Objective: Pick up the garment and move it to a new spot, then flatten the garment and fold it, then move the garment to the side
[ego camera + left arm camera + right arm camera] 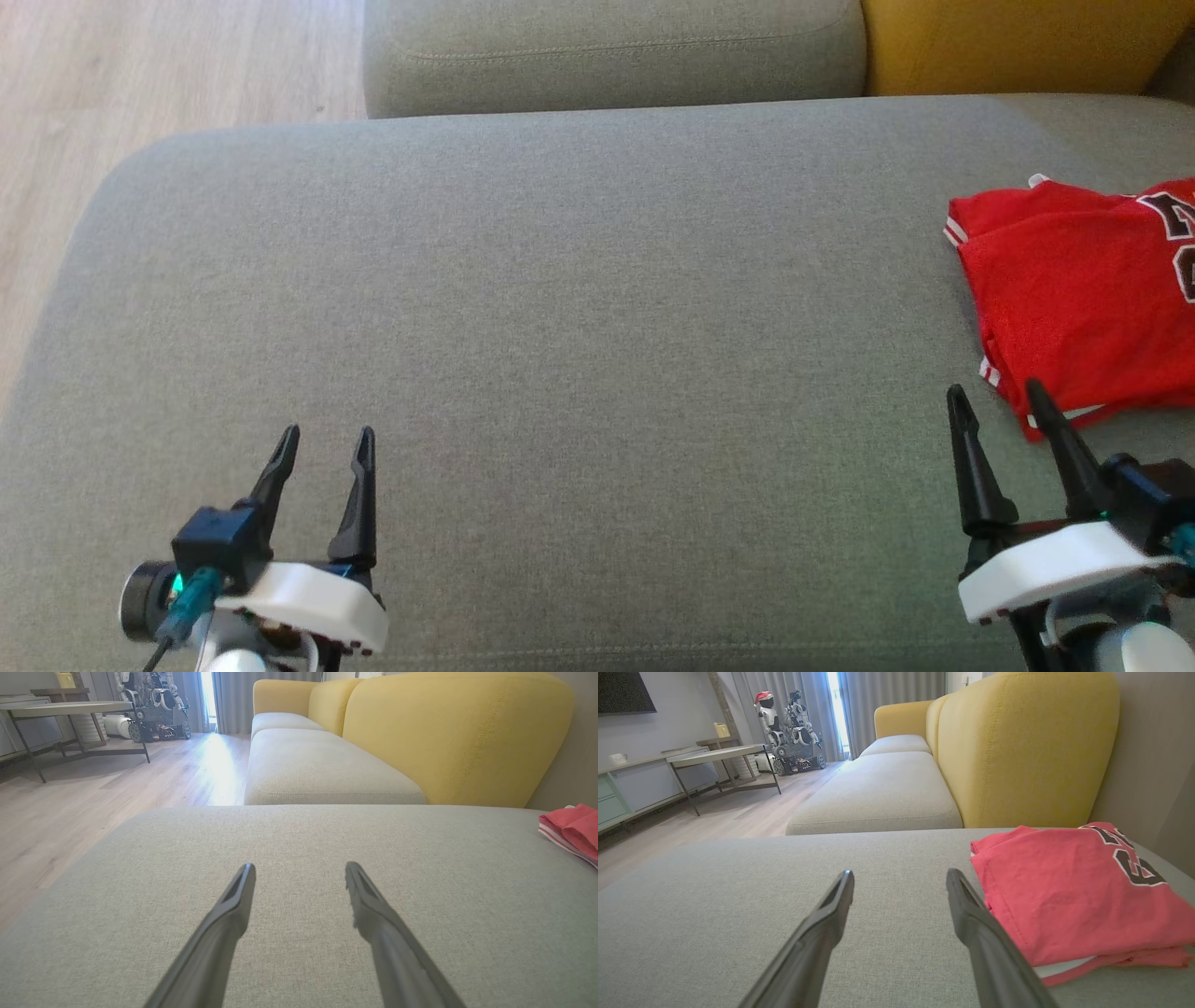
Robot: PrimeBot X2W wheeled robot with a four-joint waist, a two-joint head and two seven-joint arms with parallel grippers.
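The red garment (1074, 289) lies at the right edge of the head view, about mid-height, on the grey sofa cushion (560, 327). It looks folded into a compact stack of layers, with dark lettering on top and white-trimmed edges showing along its left side. Judging from that, the folding is done and the garment already sits off to the side, so the task seems to be at or near its last step.

The left hand (329, 431) is at the lower left, fingers spread wide and holding nothing, well apart from the garment. The right hand (994, 387) is at the lower right, also spread wide and empty. Its right finger overlaps the stack's lower corner in the picture, but I cannot tell whether it touches.

If the stack must go further aside, the next move calls for the right hand to close on all layers together, so the fold does not slip open.

No container is involved; the garment rests directly on the cushion.
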